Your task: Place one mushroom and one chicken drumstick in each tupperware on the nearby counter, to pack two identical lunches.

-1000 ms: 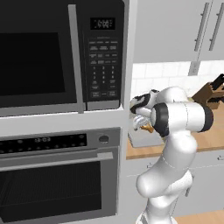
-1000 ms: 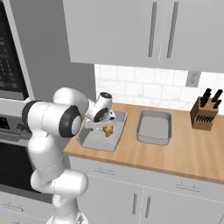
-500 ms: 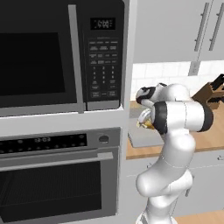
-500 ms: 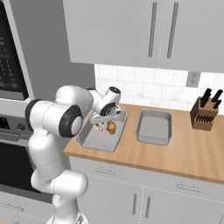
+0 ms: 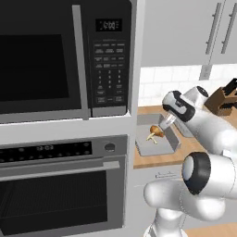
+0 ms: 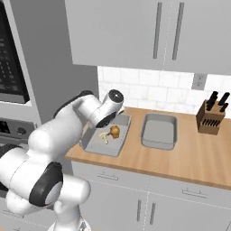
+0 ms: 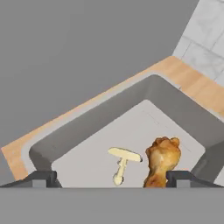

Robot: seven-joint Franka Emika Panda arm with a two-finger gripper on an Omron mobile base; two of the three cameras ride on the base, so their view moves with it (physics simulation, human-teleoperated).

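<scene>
My pincer (image 7: pixel 112 178) hangs over the left tupperware (image 6: pixel 92 145), fingertips (image 7: pixel 41 177) wide apart with nothing between them. In that tupperware lie one pale mushroom (image 7: pixel 124 162) and one brown chicken drumstick (image 7: pixel 162 159), side by side; in the hand view the mushroom sits left of the drumstick, close, maybe touching, hard to tell. Same pair shows from the left base view, drumstick (image 5: pixel 157 131) just beside mushroom (image 5: pixel 151 137), inside the grey container (image 5: pixel 148 147), with my wrist above its far edge. From the right base view mushroom (image 6: pixel 104 136) and drumstick (image 6: pixel 115 131) lie around the middle of the left tupperware. To its right, near but apart, the second tupperware (image 6: pixel 158 132) stands on the wooden desk (image 6: pixel 194 157); I see nothing in it from this angle. Farther right, a knife block (image 6: pixel 211 118) sits by the tiled wall
</scene>
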